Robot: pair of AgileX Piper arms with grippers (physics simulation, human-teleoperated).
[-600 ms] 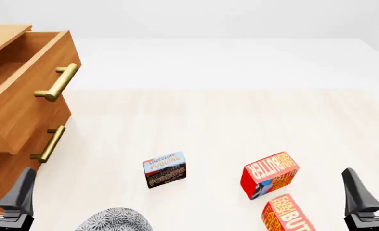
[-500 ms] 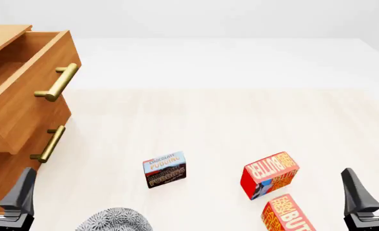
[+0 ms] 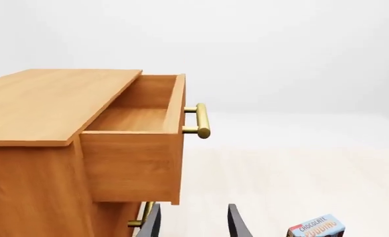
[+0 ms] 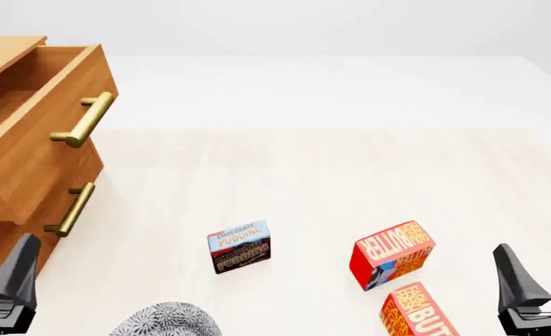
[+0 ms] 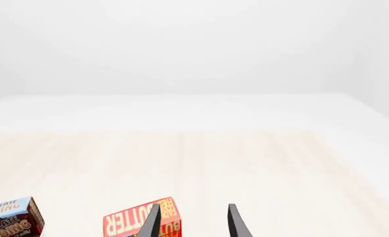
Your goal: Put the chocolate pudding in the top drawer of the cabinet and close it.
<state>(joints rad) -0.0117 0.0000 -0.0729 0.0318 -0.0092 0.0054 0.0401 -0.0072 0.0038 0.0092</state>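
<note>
Left wrist view
Cabinet [image 3: 36, 148]: fills the left side, its flat top bare.
Top drawer [image 3: 138, 148]: pulled well out, nothing seen inside; brass handle [image 3: 201, 120] on its front.
Left gripper [image 3: 193, 224]: fingers apart, nothing between them, over bare table.
Chocolate pudding [image 3: 316, 228]: partly in frame, apart from the fingers.

Front view
Cabinet [image 4: 0, 238]: at 9 o'clock of the table [image 4: 350, 168], top drawer [image 4: 42, 133] standing open.
Chocolate pudding [image 4: 239, 246]: lying flat at 6 o'clock, lettered face up, well short of the drawer.
Butter boxes: one [image 4: 391, 253] at 3 o'clock of the pudding, another [image 4: 420, 311] just nearer.
Patterned bowl [image 4: 168, 320]: at the near edge, 7 o'clock of the pudding.
Left gripper [image 4: 14, 287]: at 8 o'clock.
Right gripper [image 4: 534, 283]: at 4 o'clock.

Right wrist view
Right gripper [image 5: 193, 224]: fingers apart, holding nothing.
Butter box [image 5: 138, 224]: just beyond one finger.
Chocolate pudding [image 5: 10, 222]: beside that box, apart from it.
</note>
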